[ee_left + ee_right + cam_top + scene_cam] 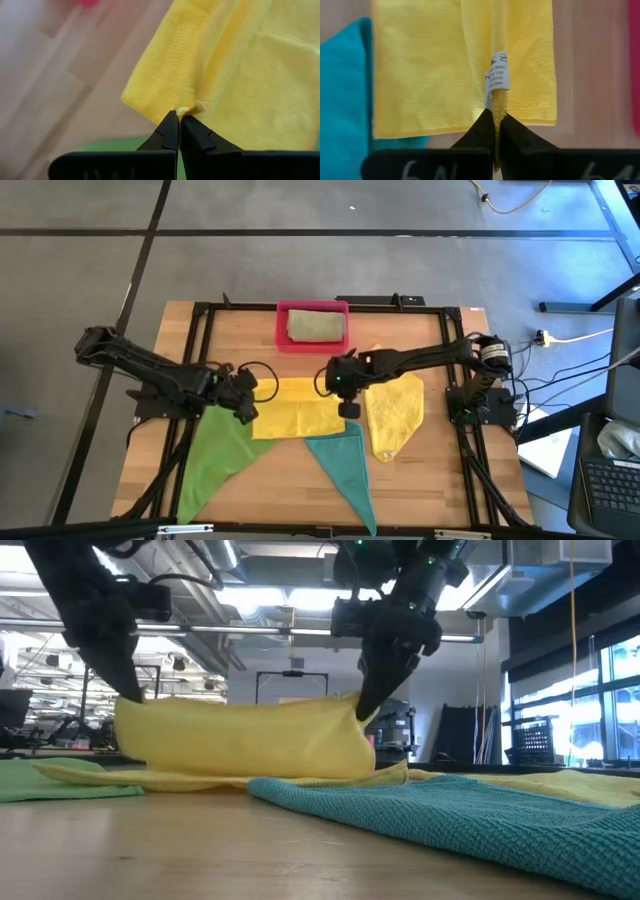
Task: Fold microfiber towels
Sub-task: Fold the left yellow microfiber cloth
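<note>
Towels number five: two yellow, one bright green (212, 458), one teal (345, 465), and one olive (316, 326) inside the pink tray (282, 330) at twelve o'clock. Left gripper (244, 412) and right gripper (349, 409) both pinch the center yellow towel (293, 412); the other yellow towel (393, 412) lies at three o'clock.

Bare wooden tabletop (250, 345) lies open beside the pink rectangular tray (281, 326). Up front, the bright green cloth (215, 455) and teal cloth (345, 465) crowd the near passage.
</note>
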Action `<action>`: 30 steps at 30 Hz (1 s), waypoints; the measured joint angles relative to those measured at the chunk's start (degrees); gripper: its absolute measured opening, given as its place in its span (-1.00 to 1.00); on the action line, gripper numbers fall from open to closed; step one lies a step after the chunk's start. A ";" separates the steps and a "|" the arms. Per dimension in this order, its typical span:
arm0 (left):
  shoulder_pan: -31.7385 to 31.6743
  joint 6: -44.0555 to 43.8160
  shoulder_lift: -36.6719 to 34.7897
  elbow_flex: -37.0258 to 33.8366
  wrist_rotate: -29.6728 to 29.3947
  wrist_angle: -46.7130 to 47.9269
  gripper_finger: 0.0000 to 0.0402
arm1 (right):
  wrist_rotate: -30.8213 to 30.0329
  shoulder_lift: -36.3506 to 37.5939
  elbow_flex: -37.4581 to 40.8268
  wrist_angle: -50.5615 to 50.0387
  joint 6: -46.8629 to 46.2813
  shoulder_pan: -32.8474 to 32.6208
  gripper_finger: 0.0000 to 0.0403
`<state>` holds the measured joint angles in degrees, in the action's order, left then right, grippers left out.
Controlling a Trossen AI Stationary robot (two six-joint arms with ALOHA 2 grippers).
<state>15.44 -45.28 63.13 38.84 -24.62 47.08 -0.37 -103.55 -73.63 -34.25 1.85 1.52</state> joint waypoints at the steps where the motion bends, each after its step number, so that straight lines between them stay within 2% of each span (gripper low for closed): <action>1: 0.51 -0.82 -0.01 0.00 0.70 0.02 -1.00 | 0.05 -0.08 0.00 0.17 -0.17 -0.32 -0.95; 10: 3.97 -6.98 -0.01 -3.53 3.78 -4.15 -1.00 | 3.53 -1.95 -0.04 0.60 -1.71 -2.42 -0.95; 14: 5.07 -7.32 -0.01 -5.78 7.09 -9.12 -1.00 | 3.56 -2.99 -0.05 -0.34 -1.87 -2.59 -0.95; 19: 6.02 -7.30 -0.01 -6.89 8.27 -13.13 -1.00 | 3.53 -3.39 -0.04 -0.47 -1.84 -2.55 -0.95; 30: 6.04 -7.30 -0.01 -6.89 9.58 -14.21 -1.00 | 6.51 -3.39 -0.04 -0.64 -1.82 -2.58 -0.95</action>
<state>21.47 -52.58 63.11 31.94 -15.04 32.86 6.14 -106.94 -73.67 -34.89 0.03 -1.06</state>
